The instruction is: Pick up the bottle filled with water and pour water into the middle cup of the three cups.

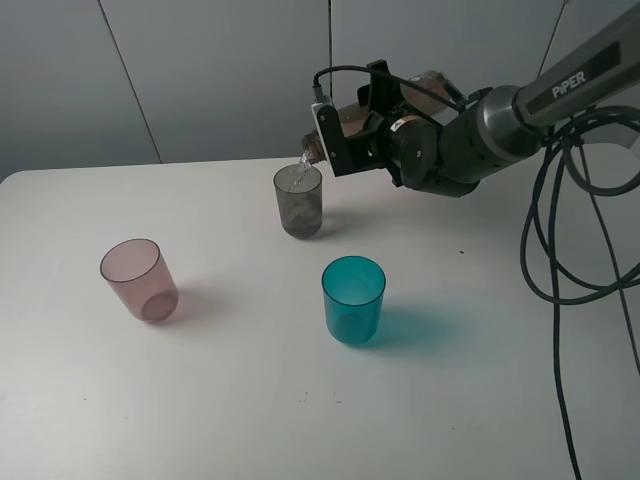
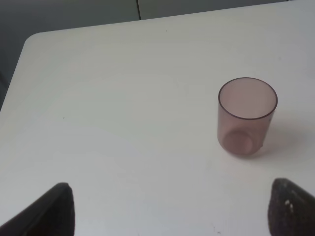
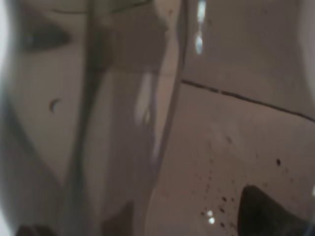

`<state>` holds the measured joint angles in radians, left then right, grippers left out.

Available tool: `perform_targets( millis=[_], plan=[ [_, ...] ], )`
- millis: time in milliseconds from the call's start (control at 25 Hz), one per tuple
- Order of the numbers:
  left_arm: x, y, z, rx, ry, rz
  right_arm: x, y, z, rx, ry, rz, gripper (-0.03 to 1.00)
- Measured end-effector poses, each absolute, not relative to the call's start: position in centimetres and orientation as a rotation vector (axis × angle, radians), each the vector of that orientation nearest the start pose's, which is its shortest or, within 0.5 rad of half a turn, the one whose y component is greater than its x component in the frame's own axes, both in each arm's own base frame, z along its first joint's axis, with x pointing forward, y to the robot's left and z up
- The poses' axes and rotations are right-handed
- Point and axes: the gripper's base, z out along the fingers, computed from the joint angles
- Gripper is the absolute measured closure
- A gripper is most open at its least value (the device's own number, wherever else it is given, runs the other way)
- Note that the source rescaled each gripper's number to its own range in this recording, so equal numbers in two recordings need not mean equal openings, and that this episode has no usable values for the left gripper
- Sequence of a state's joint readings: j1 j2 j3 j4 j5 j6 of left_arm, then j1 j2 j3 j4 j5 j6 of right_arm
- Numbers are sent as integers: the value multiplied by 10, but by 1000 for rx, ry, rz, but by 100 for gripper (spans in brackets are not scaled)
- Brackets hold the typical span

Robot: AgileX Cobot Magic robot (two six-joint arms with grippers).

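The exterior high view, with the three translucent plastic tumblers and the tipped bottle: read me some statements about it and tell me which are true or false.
1. The smoky brown translucent plastic bottle is tipped, neck over the smoky grey translucent tumbler. True.
2. The right gripper is shut on the bottle. True.
3. The pale pink translucent tumbler lies on its side. False: it stands upright.
4. Water streams into the teal translucent tumbler. False: it enters the grey tumbler.
5. The left gripper clamps the pink tumbler. False: it is open, apart from it.

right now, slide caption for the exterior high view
Right claw tilts bottle, pouring water into the smoky grey cup; pink cup and teal cup stand aside.
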<state>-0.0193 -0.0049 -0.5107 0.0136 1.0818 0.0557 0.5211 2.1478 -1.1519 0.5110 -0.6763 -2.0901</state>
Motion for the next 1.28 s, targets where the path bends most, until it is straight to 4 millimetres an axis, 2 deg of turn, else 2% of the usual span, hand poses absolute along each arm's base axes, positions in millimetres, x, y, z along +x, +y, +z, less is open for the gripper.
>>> perform_targets(
  millis=[1280],
  plan=[
    [-8, 1, 278, 76, 2049, 39, 396, 202, 135, -1692, 928, -1115, 97]
  ],
)
